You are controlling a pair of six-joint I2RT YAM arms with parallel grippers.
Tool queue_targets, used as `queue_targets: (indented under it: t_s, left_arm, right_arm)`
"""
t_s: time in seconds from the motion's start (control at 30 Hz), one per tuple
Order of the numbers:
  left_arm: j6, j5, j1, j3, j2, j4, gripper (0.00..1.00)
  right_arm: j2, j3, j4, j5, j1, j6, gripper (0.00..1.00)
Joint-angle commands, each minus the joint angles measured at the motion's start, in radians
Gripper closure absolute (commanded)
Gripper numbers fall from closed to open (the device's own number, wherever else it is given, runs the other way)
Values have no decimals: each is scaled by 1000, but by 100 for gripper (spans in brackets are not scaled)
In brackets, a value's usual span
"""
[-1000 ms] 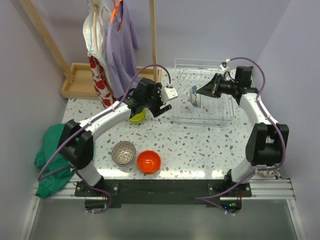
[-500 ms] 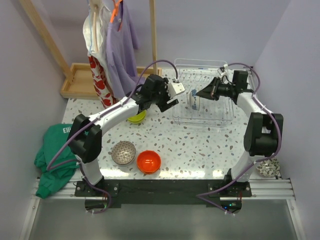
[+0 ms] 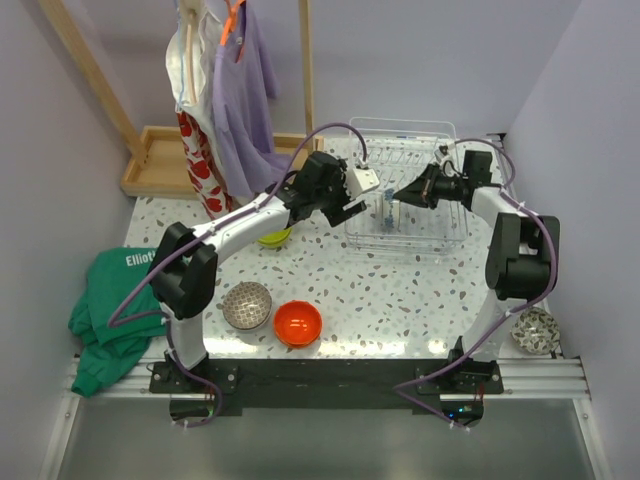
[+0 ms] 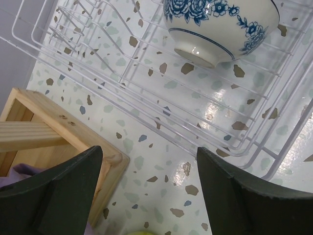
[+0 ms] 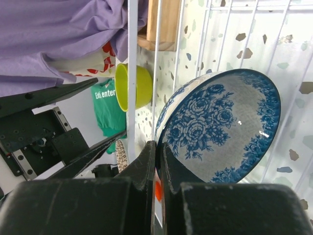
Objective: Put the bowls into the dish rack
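The white bowl with blue flowers (image 3: pixel 388 212) stands on edge inside the clear wire dish rack (image 3: pixel 432 235). My right gripper (image 3: pixel 400 196) is shut on its rim; in the right wrist view the fingers (image 5: pixel 159 156) pinch the bowl (image 5: pixel 225 122). My left gripper (image 3: pixel 347 206) hovers open and empty at the rack's left edge, with the bowl (image 4: pixel 220 24) and rack wires (image 4: pixel 146 93) ahead of it. The lime green bowl (image 3: pixel 275 238) sits half under the left arm. The grey-brown speckled bowl (image 3: pixel 247 305) and orange-red bowl (image 3: pixel 298 323) sit at the table's front.
A wooden tray base with posts (image 3: pixel 160 160) stands at the back left, with clothes (image 3: pixel 235 100) hanging over it; its corner (image 4: pixel 73 142) is close to my left gripper. A green cloth (image 3: pixel 105 310) lies at the left edge. Another patterned bowl (image 3: pixel 538 330) sits off the right side.
My left arm has reached right, up to the rack's left edge. My right gripper has lowered the blue and white bowl a little deeper into the rack.
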Motion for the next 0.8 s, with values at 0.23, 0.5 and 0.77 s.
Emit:
queue_targets:
  t_s: [0.23, 0.5, 0.77]
  left_arm:
    - [-15, -10, -2, 47, 11, 36, 17]
    - [-10, -12, -4, 53, 12, 33, 17]
    - [-13, -7, -5, 53, 12, 40, 17]
  right_arm:
    - [64, 29, 69, -61, -17, 33, 100]
    - [80, 88, -107, 0, -46, -120, 89]
    - [6, 165, -363, 266, -83, -345, 73]
